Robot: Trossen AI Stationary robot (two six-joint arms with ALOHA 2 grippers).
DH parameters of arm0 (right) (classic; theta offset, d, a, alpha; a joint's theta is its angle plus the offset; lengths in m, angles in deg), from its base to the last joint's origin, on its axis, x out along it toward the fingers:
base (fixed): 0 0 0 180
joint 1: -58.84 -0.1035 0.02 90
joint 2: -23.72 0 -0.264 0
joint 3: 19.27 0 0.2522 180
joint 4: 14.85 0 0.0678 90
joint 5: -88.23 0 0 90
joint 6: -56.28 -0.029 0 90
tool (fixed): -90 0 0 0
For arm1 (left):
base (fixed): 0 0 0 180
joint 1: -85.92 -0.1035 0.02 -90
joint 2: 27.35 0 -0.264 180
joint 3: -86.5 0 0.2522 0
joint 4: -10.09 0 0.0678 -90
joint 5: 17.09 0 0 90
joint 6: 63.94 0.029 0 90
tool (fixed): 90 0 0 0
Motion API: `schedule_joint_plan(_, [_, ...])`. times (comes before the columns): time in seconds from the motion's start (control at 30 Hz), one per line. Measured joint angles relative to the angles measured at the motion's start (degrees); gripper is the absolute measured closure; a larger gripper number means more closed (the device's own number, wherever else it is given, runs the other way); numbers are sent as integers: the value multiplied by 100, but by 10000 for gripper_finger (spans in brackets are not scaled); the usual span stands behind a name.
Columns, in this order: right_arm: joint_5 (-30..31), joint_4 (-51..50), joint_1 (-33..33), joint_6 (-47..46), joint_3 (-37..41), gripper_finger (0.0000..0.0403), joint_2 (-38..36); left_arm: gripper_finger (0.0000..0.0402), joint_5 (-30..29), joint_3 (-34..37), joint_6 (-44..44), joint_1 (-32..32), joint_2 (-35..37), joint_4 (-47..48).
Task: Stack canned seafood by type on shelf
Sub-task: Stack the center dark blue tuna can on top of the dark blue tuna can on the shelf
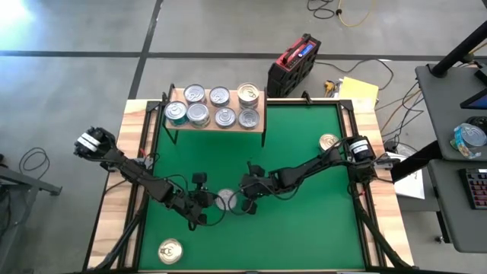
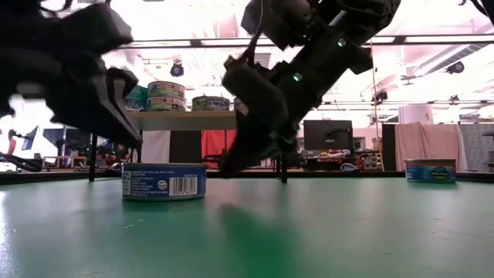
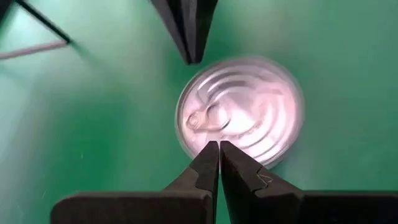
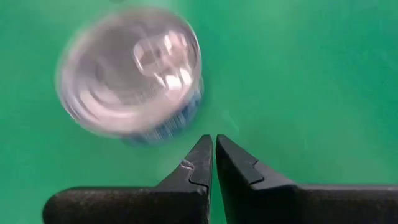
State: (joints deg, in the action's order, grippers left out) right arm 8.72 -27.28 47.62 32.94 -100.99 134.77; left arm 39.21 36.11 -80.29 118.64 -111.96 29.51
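A silver-topped, blue-sided can (image 1: 225,199) rests on its base mid-mat, also in the low view (image 2: 164,181). My left gripper (image 3: 219,148) is shut, its tips just over the can's lid (image 3: 239,112) on the can's left, a little above it (image 2: 133,139). My right gripper (image 4: 214,142) is shut and slants down beside the can's right side (image 4: 130,71), its tips low near the mat (image 2: 225,170). The shelf (image 1: 262,126) stands at the mat's far left edge and carries several cans (image 1: 218,106), some stacked (image 2: 166,91).
A gold-topped can (image 1: 170,250) lies near the mat's front left corner. Another can (image 1: 329,141) sits at the far right (image 2: 430,170). A red and black case (image 1: 293,65) stands on the floor beyond the table. Bare green mat (image 1: 304,228) spreads at the near right.
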Motion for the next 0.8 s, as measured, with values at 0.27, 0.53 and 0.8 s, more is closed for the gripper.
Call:
schedule_joint_plan(0.27, [5,-206,2,-78,69,390,4,401,985,-301,46,59,138,296])
schedule_joint_plan(0.53, [3,563,4,131,109,390,237,401,1137,-301,39,52,-298,113])
schedule_joint_plan(0.8, [2,637,-45,220,109,390,238,401,1227,-301,-54,63,-419,129])
